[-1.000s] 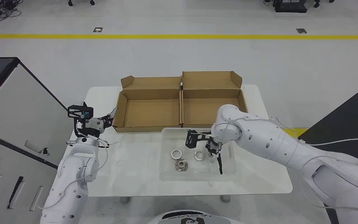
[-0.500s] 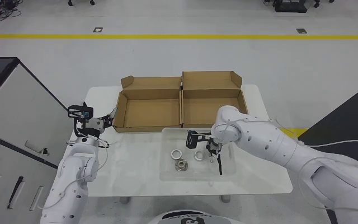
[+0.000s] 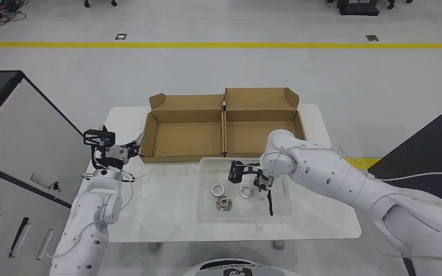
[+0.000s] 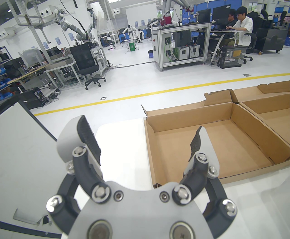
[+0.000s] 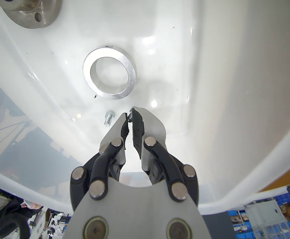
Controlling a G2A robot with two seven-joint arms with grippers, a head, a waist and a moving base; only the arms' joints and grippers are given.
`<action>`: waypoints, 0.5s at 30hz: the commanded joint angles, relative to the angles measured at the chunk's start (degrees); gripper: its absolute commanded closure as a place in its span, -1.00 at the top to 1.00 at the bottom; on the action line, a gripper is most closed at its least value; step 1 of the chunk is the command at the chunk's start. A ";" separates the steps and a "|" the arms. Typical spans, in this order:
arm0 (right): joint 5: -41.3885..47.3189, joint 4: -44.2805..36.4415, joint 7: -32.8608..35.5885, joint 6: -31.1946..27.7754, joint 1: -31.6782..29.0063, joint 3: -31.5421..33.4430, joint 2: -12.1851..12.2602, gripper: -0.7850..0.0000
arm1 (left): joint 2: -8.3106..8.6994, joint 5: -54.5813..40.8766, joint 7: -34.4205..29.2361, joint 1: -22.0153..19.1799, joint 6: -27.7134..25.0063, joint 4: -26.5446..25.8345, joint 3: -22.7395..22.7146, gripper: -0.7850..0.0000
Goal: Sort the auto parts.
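A white tray [image 3: 206, 215] holds two metal rings [image 3: 217, 188] [image 3: 245, 191] and a flanged metal part [image 3: 223, 203]. My right gripper [image 3: 262, 193] is down inside the tray [image 5: 215, 90], its tips [image 5: 129, 116] closing on a small bolt just short of the nearer ring [image 5: 109, 72]. Beside the tips lies a loose small bolt [image 5: 108, 117], and the flanged part [image 5: 31, 11] sits farther off. My left gripper [image 3: 131, 147] hangs open and empty [image 4: 141, 124] at the left edge of the left carton [image 4: 204, 144].
Two open cardboard cartons [image 3: 183, 134] [image 3: 259, 131] stand side by side behind the tray, with their flaps up at the back. Bare white table [image 3: 162, 200] lies left of the tray. A grey panel [image 3: 34, 131] stands off the table's left side.
My right gripper has shifted very slightly to the left inside the tray. The left arm has kept still.
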 commanded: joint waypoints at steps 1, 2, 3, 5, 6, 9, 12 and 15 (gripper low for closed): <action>1.10 -1.35 0.56 0.56 0.11 1.04 0.49 -1.00 | 0.00 0.00 0.00 0.00 0.00 0.00 0.00 1.00; 1.73 -2.50 0.78 0.77 0.14 1.70 0.82 -1.00 | 0.00 0.00 0.00 0.00 0.00 0.00 0.00 1.00; 2.22 -3.74 1.25 1.25 0.18 2.39 1.22 -1.00 | 0.00 0.00 0.00 0.00 0.00 0.00 0.00 1.00; 3.32 -6.75 2.34 2.34 0.22 4.03 2.20 -1.00 | 0.00 0.00 0.00 0.00 0.00 0.00 0.00 1.00; 3.76 -8.28 2.97 2.97 0.22 4.73 2.78 -1.00 | 0.00 0.00 0.00 0.00 0.00 0.00 0.00 1.00; 5.97 -13.05 4.77 4.76 0.30 7.79 4.74 -1.00 | 0.00 0.00 0.00 0.00 0.00 0.00 0.00 1.00; 8.17 -17.79 5.29 5.29 0.04 10.72 6.98 -1.00 | 0.00 0.00 0.00 0.00 0.00 0.00 0.00 1.00; 9.84 -21.52 5.29 5.29 0.07 12.77 9.34 -1.00 | 0.00 0.00 0.00 0.00 0.00 0.00 0.00 1.00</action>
